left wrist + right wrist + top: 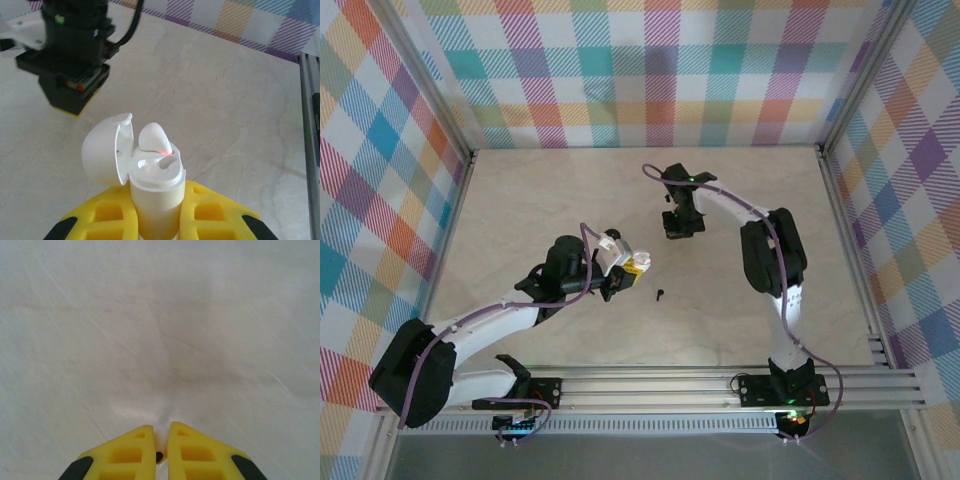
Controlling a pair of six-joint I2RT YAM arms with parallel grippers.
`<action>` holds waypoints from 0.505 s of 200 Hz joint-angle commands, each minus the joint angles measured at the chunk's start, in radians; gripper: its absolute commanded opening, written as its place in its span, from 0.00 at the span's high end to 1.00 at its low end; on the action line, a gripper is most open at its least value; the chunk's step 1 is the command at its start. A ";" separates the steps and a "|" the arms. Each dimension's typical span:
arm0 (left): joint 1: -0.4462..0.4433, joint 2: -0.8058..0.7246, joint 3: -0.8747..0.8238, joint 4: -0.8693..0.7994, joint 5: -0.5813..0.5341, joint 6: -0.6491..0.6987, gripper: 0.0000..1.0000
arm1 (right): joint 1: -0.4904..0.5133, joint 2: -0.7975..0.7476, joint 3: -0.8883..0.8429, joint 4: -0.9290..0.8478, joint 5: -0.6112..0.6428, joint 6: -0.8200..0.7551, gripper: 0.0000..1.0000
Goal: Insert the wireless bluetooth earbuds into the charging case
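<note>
White earbud [152,137]: a smooth, rounded white bud seated in the mouth of the white charging case [155,195], at centre frame in the left wrist view. A small red glow shows at the bud's lower right edge. The case is a short upright cylinder. Its domed lid [102,155] is swung open towards the left of the frame.

The left gripper [157,212] pinches the case body between its yellow fingers [107,212] at the bottom of the frame, so the bud stands just above the fingertips. In the top external view this gripper [636,264] lies a little left of centre.

Black earbud [660,295]: a tiny dark stemmed piece lying alone on the pale marbled table [570,190]. It is just below and right of the left gripper and apart from it.

The right gripper [678,228] points down at the table above centre, further up the frame than the black earbud. In its own wrist view, the right gripper [160,429] has its yellow fingers [132,447] pressed almost together at the bottom edge. A small dark piece [159,456] is caught in the narrow gap; it is too small to identify.
</note>
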 commanded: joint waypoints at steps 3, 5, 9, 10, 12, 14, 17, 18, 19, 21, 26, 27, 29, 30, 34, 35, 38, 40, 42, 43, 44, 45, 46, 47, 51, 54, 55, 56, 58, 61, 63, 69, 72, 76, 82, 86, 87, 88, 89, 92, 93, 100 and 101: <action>-0.007 -0.004 0.032 0.032 0.034 -0.027 1.00 | -0.009 -0.079 -0.094 -0.055 0.072 -0.079 0.90; -0.008 -0.003 0.033 0.033 0.033 -0.028 1.00 | -0.009 -0.082 -0.105 -0.055 0.072 -0.082 0.90; -0.010 -0.002 0.033 0.034 0.033 -0.029 1.00 | -0.009 -0.086 -0.117 -0.055 0.073 -0.085 0.90; -0.011 -0.002 0.034 0.034 0.033 -0.030 1.00 | -0.009 -0.087 -0.120 -0.055 0.073 -0.085 0.90; -0.011 0.001 0.035 0.035 0.032 -0.031 1.00 | -0.010 -0.089 -0.128 -0.054 0.074 -0.086 0.91; -0.013 0.003 0.036 0.036 0.032 -0.031 1.00 | -0.009 -0.090 -0.133 -0.053 0.072 -0.087 0.91; -0.014 0.003 0.036 0.037 0.031 -0.032 1.00 | -0.009 -0.093 -0.144 -0.051 0.070 -0.089 0.91; -0.015 0.004 0.036 0.037 0.031 -0.033 1.00 | -0.009 -0.093 -0.144 -0.051 0.070 -0.089 0.91; -0.015 0.005 0.036 0.037 0.031 -0.033 1.00 | -0.009 -0.093 -0.148 -0.051 0.070 -0.089 0.91; -0.016 0.007 0.037 0.038 0.031 -0.034 1.00 | -0.009 -0.094 -0.159 -0.048 0.069 -0.089 0.91; -0.018 0.011 0.039 0.040 0.030 -0.038 1.00 | -0.009 -0.097 -0.171 -0.044 0.065 -0.087 0.91; -0.019 0.011 0.039 0.040 0.030 -0.038 1.00 | -0.009 -0.097 -0.171 -0.044 0.065 -0.087 0.91; -0.020 0.011 0.040 0.041 0.029 -0.039 1.00 | -0.010 -0.096 -0.177 -0.042 0.061 -0.085 0.91; -0.021 0.011 0.041 0.041 0.029 -0.039 1.00 | -0.010 -0.096 -0.177 -0.042 0.061 -0.085 0.91; -0.023 0.014 0.042 0.042 0.029 -0.042 1.00 | -0.009 -0.096 -0.188 -0.035 0.056 -0.081 0.91; -0.024 0.016 0.042 0.042 0.028 -0.042 1.00 | -0.009 -0.096 -0.190 -0.035 0.055 -0.080 0.91; -0.026 0.017 0.044 0.042 0.028 -0.043 1.00 | -0.009 -0.096 -0.195 -0.031 0.051 -0.078 0.91; -0.027 0.018 0.044 0.041 0.028 -0.043 1.00 | -0.009 -0.095 -0.198 -0.028 0.050 -0.075 0.91; -0.029 0.019 0.045 0.041 0.027 -0.044 1.00 | -0.009 -0.095 -0.201 -0.027 0.047 -0.072 0.91; -0.030 0.020 0.045 0.041 0.026 -0.044 1.00 | -0.009 -0.094 -0.202 -0.026 0.046 -0.071 0.91; -0.030 0.020 0.046 0.041 0.026 -0.044 1.00 | -0.009 -0.094 -0.203 -0.025 0.046 -0.070 0.91; -0.030 0.021 0.046 0.041 0.026 -0.045 1.00 | -0.009 -0.094 -0.204 -0.024 0.045 -0.069 0.91; -0.031 0.021 0.046 0.040 0.026 -0.045 1.00 | -0.009 -0.094 -0.204 -0.024 0.044 -0.066 0.91; -0.032 0.021 0.046 0.039 0.026 -0.046 1.00 | -0.009 -0.094 -0.206 -0.023 0.042 -0.065 0.91; -0.034 0.024 0.048 0.039 0.025 -0.047 1.00 | -0.009 -0.093 -0.209 -0.019 0.038 -0.058 0.91; -0.036 0.025 0.049 0.038 0.023 -0.047 1.00 | -0.009 -0.092 -0.212 -0.015 0.034 -0.052 0.90; -0.037 0.025 0.049 0.038 0.023 -0.047 1.00 | -0.009 -0.091 -0.212 -0.015 0.032 -0.051 0.90; -0.038 0.026 0.050 0.038 0.022 -0.047 1.00 | -0.009 -0.091 -0.213 -0.014 0.030 -0.048 0.90; -0.039 0.026 0.050 0.036 0.022 -0.047 1.00 | -0.009 -0.091 -0.213 -0.013 0.029 -0.046 0.90; -0.041 0.026 0.052 0.036 0.020 -0.047 1.00 | -0.009 -0.090 -0.214 -0.010 0.022 -0.038 0.89; -0.042 0.026 0.052 0.035 0.019 -0.047 1.00 | -0.009 -0.090 -0.215 -0.010 0.019 -0.035 0.89; -0.046 0.025 0.053 0.032 0.016 -0.049 1.00 | -0.009 -0.088 -0.215 -0.007 0.013 -0.018 0.87; -0.047 0.027 0.053 0.031 0.014 -0.049 1.00 | -0.009 -0.088 -0.215 -0.006 0.011 -0.015 0.86; -0.050 0.025 0.053 0.029 0.012 -0.049 1.00 | -0.009 -0.089 -0.217 -0.003 0.004 -0.005 0.85; -0.052 0.023 0.055 0.026 0.009 -0.049 1.00 | -0.009 -0.090 -0.217 0.002 -0.005 0.003 0.83; -0.053 0.022 0.055 0.025 0.007 -0.049 1.00 | -0.009 -0.091 -0.219 0.007 -0.013 0.007 0.80; -0.054 0.022 0.055 0.024 0.007 -0.049 1.00 | -0.009 -0.091 -0.219 0.007 -0.013 0.007 0.80; -0.053 0.022 0.055 0.024 0.006 -0.049 1.00 | -0.009 -0.092 -0.220 0.007 -0.015 0.009 0.79; -0.053 0.022 0.055 0.023 0.006 -0.049 1.00 | -0.009 -0.092 -0.220 0.007 -0.015 0.009 0.79; -0.055 0.020 0.055 0.021 0.004 -0.049 1.00 | -0.009 -0.093 -0.221 0.010 -0.020 0.013 0.77; -0.055 0.020 0.056 0.020 0.004 -0.049 1.00 | -0.009 -0.093 -0.221 0.010 -0.022 0.014 0.77; -0.057 0.018 0.057 0.016 0.003 -0.048 1.00 | -0.010 -0.098 -0.223 0.014 -0.032 0.019 0.74; -0.057 0.017 0.057 0.015 0.002 -0.048 1.00 | -0.011 -0.098 -0.223 0.015 -0.034 0.020 0.73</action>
